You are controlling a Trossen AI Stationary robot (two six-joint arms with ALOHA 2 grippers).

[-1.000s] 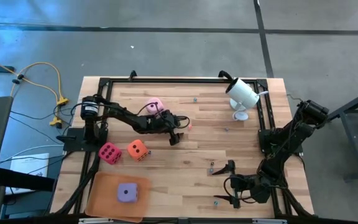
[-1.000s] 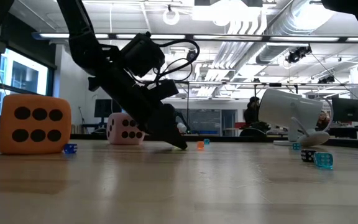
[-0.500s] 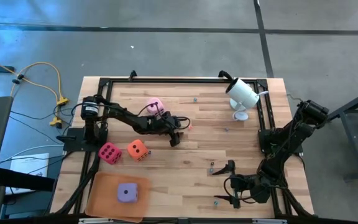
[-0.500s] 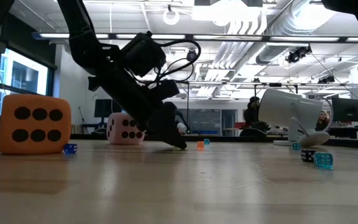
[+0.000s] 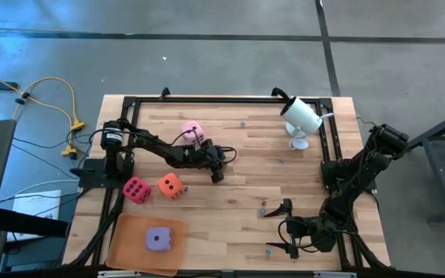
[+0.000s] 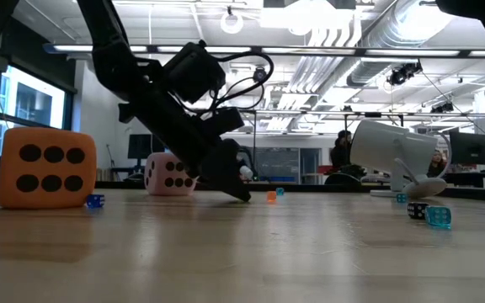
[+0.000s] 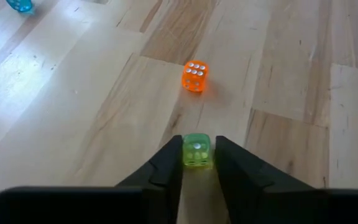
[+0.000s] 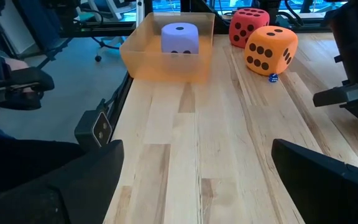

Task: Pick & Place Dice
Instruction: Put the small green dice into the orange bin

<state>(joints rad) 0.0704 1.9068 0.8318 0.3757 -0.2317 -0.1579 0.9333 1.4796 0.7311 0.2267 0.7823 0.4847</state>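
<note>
The left gripper (image 7: 197, 163) sits low on the table (image 5: 238, 193) near its middle, fingers clamped on a small green die (image 7: 196, 150), with a small orange die (image 7: 194, 76) just beyond. The right gripper (image 5: 284, 229) waits at the near right, fingers spread apart. The pink die (image 5: 191, 130) lies beside the left arm, the magenta die (image 5: 136, 188) and the orange die (image 5: 170, 185) near left, the purple die (image 5: 157, 239) in the tray (image 5: 126, 239).

A pale wooden worktop (image 5: 246, 185) of long planks sits in a black frame on a grey concrete floor (image 5: 207, 54) crossed by dark seams. At nine o'clock of it, yellow cables (image 5: 60, 100) coil on the floor. Across the planks the hall opens out: exposed silver ducts (image 6: 377, 42) and strip lights overhead, a bright window (image 6: 36, 105) at the left, monitors (image 6: 470, 149) and a seated person (image 6: 341, 151) far back.
</note>
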